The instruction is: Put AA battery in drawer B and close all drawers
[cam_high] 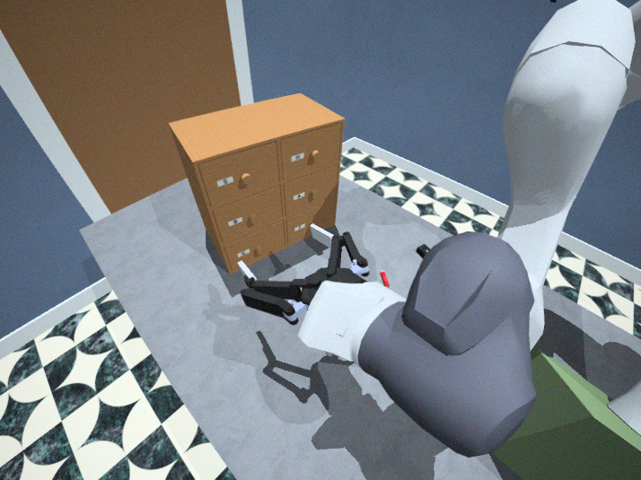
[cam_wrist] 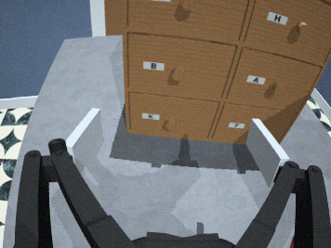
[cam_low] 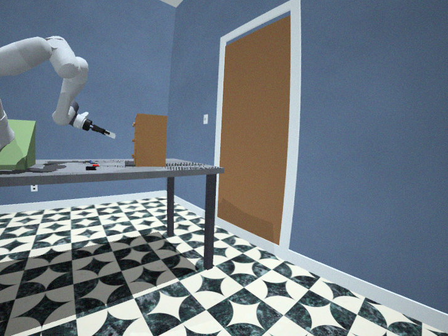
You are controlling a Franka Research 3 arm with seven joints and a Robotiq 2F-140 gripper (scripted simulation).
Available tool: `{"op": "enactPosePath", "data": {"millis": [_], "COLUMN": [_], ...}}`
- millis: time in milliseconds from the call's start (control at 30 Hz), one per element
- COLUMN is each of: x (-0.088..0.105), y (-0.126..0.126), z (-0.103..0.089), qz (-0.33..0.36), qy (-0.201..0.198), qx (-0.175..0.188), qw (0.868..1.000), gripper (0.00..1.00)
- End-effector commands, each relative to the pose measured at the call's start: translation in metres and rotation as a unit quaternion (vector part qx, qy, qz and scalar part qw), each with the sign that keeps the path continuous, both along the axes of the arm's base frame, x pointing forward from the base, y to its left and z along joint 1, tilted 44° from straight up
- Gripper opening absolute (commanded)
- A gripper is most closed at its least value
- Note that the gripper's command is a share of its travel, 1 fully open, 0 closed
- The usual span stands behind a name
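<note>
The small chest [cam_high: 257,121] [cam_low: 151,141] stands upright on the table [cam_high: 160,266] [cam_low: 112,178]. Drawer B [cam_high: 265,210] [cam_wrist: 200,71] is the middle one in its left column and looks flush, as do the other drawers. My gripper [cam_high: 284,251] [cam_low: 110,135] [cam_wrist: 176,127] is wide open and empty, tilted toward the chest front. It is in front of the chest, above the table, and touches nothing that I can see. A small blue cylinder [cam_low: 90,161], probably the AA battery, lies on the table; the arm hides it in the top view and it is outside the wrist view.
A small red cylinder [cam_high: 383,278] [cam_low: 96,165] and a small black object [cam_high: 422,250] [cam_low: 90,168] lie on the table, right of the gripper in the top view. A large green block [cam_high: 556,394] [cam_low: 22,141] stands near the arm's base. Round knobs stick out from the drawers.
</note>
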State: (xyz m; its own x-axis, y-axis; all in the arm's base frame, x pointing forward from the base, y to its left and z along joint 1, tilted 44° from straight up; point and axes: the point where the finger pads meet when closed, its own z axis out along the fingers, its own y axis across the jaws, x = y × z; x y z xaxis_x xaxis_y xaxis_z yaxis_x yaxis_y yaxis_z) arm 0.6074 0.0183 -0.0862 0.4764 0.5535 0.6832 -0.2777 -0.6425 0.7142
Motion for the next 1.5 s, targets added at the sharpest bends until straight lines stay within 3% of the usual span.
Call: {"op": "enactPosePath", "data": {"millis": [0,867,1467], "x": [0.004,0.005,0.044], "y": [-0.001,-0.001,-0.024], "z": [0.004,0.004,0.000], "qz": [0.000,0.000,0.000], "qy": [-0.020,-0.020,-0.020], "qx": [0.013,0.013,0.013], "qw": [1.000,1.000,1.000], "gripper": [0.20,0.20,0.20]}}
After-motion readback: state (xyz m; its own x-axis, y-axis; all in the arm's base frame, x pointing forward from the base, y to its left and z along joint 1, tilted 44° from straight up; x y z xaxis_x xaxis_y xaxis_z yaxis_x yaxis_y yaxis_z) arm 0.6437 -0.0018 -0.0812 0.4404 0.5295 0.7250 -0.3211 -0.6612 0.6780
